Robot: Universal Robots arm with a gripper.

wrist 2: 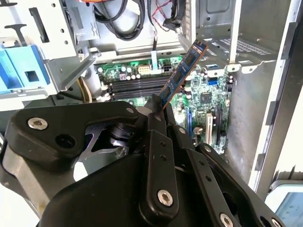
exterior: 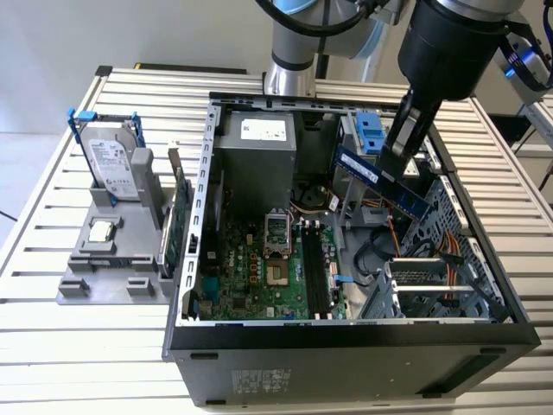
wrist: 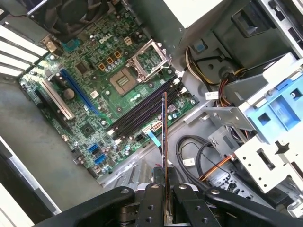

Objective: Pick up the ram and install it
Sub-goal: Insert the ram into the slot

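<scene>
My gripper [exterior: 399, 166] is shut on the ram [exterior: 380, 181], a long thin dark blue stick held tilted above the open computer case, toward the exterior view's right. The ram [wrist 2: 182, 75] sticks out from between the black fingers [wrist 2: 156, 118] in the second wrist view. The first wrist view catches the ram [wrist: 164, 137] edge-on, hanging over the black memory slots [wrist: 142, 111] of the green motherboard [wrist: 94, 90]. Those slots [exterior: 313, 270] lie lower in the case and nearer the exterior view's left than the stick, with no contact between them.
The case wall [exterior: 194, 216] surrounds the board. A power supply [exterior: 255, 147], blue caddy [exterior: 367, 130], cables [exterior: 380, 251] and drive cage [exterior: 432, 285] crowd the inside. On the exterior view's left, a grey holder [exterior: 86, 277] carries a hard drive [exterior: 112, 164], silver CPU chip [exterior: 101, 231] and expansion card [exterior: 177, 220].
</scene>
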